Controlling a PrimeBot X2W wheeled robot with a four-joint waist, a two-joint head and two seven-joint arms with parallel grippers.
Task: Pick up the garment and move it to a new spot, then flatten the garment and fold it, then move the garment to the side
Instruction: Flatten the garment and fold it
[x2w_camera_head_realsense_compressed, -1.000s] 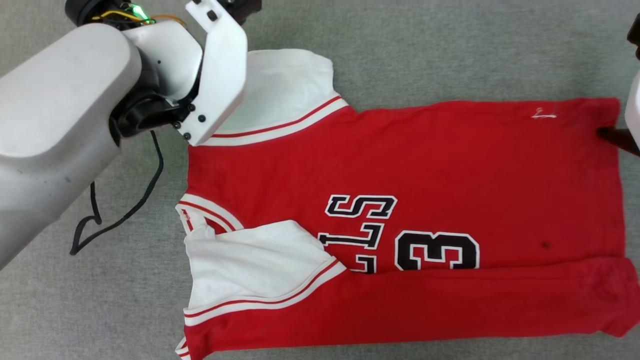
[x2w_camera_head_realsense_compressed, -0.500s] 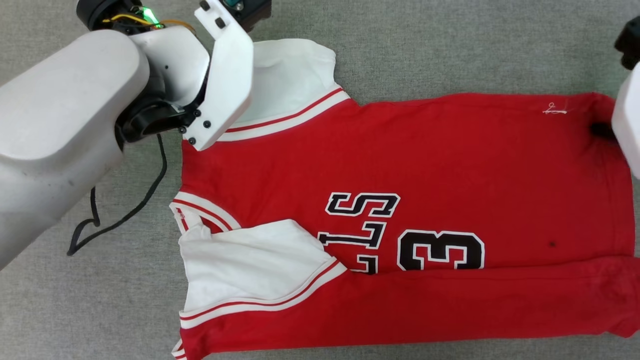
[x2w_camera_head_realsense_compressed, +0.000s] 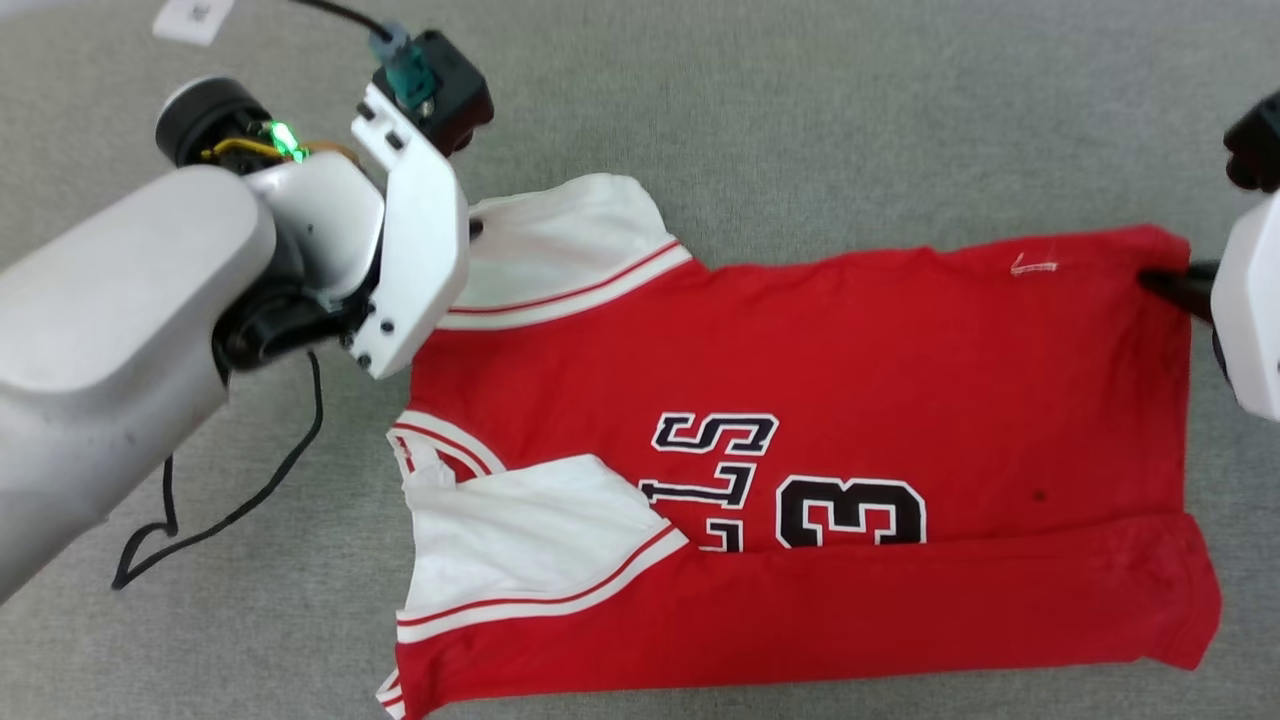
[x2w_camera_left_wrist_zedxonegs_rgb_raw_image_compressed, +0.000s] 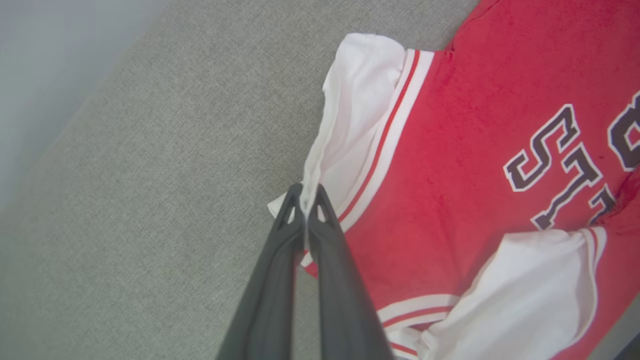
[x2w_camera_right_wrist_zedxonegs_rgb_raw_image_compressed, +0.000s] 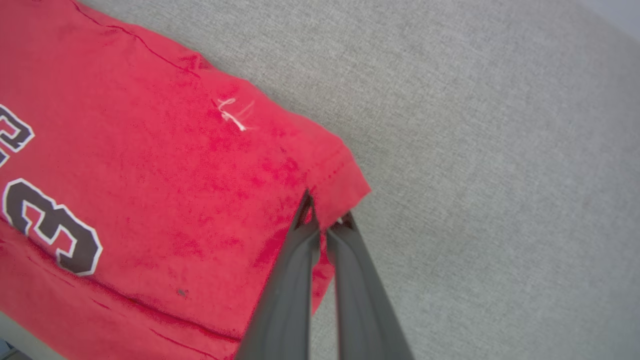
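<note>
The garment (x2w_camera_head_realsense_compressed: 850, 370) is a red jersey with white sleeves and a black "3", spread across a grey surface with its near long edge folded over. In the left wrist view my left gripper (x2w_camera_left_wrist_zedxonegs_rgb_raw_image_compressed: 305, 202) is shut on the edge of the far white sleeve (x2w_camera_left_wrist_zedxonegs_rgb_raw_image_compressed: 360, 110), which rises a little off the surface. My left arm's white wrist bracket (x2w_camera_head_realsense_compressed: 415, 260) covers that grip in the head view. My right gripper (x2w_camera_right_wrist_zedxonegs_rgb_raw_image_compressed: 325, 215) is shut on the far corner of the garment's red hem (x2w_camera_right_wrist_zedxonegs_rgb_raw_image_compressed: 340, 175); its dark fingers (x2w_camera_head_realsense_compressed: 1172, 286) come in from the head view's right edge.
A loose black cable (x2w_camera_head_realsense_compressed: 230, 510) lies on the grey surface (x2w_camera_head_realsense_compressed: 800, 100) left of the garment, under my left forearm. A small white card (x2w_camera_head_realsense_compressed: 195, 18) sits at the far left. Bare grey fabric lies beyond the garment's far edge.
My right gripper has shut on the hem corner. The head view has shifted, so the garment sits lower in the picture. The left grip on the sleeve holds.
</note>
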